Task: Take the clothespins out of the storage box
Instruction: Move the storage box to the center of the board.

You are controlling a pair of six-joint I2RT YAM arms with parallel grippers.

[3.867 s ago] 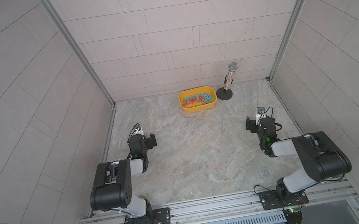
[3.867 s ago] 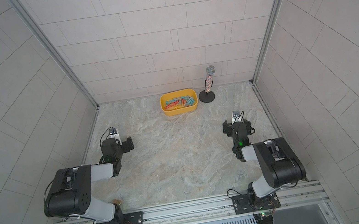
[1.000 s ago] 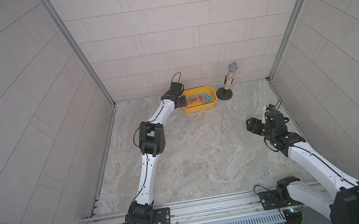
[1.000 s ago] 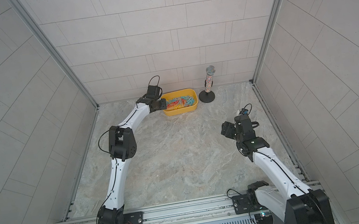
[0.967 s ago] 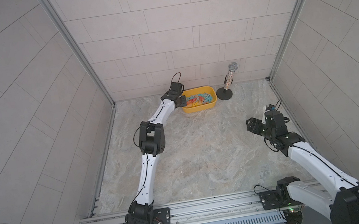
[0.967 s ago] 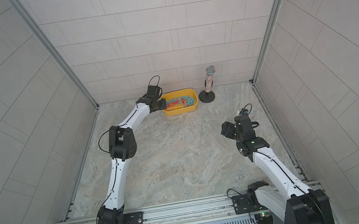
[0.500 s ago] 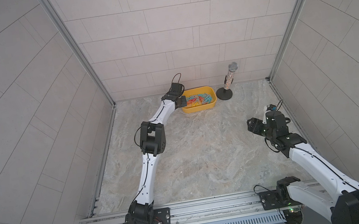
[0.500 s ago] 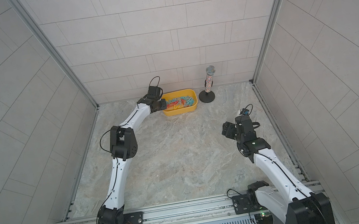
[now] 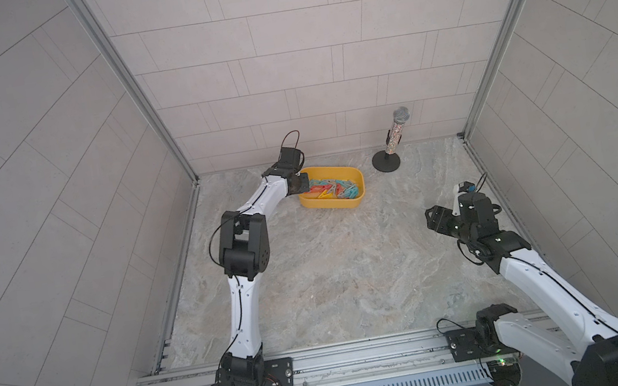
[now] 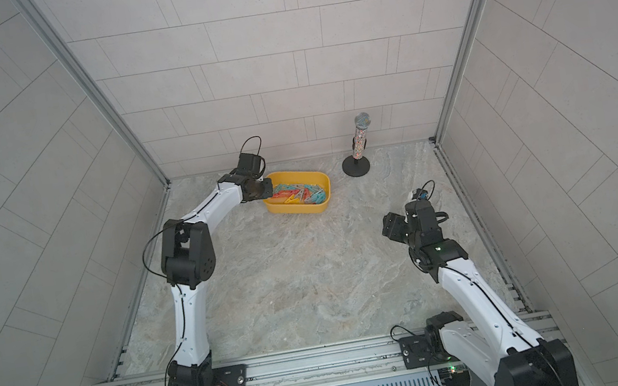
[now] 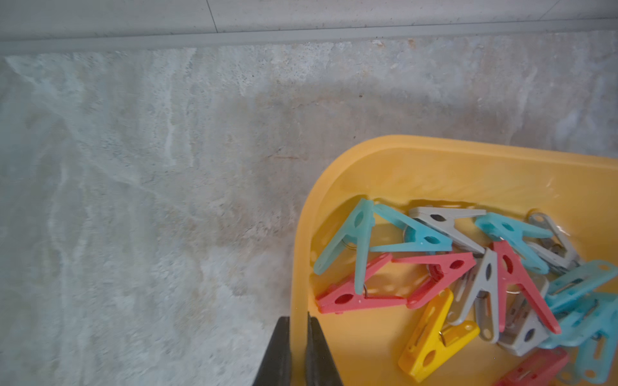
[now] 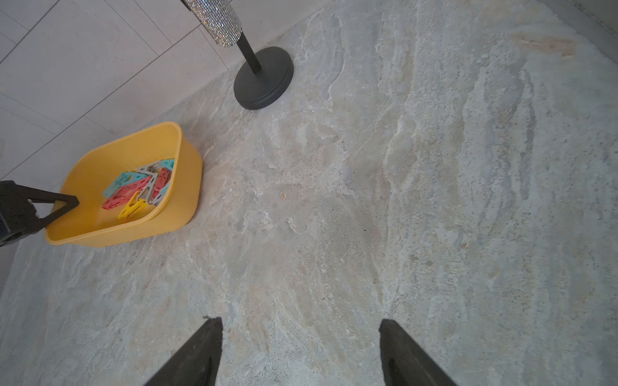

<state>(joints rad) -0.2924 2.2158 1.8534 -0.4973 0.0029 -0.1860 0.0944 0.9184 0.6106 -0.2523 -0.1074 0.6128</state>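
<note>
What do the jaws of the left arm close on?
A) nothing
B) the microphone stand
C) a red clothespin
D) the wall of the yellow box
D: in the left wrist view the jaws stand on either side of the storage box wall, with the clothespins lying apart from them inside.

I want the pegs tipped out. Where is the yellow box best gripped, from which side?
On the yellow box, the thin upright end wall, pinched over the rim from above: the left gripper is shut on it there, clear of the clothespins.
</note>
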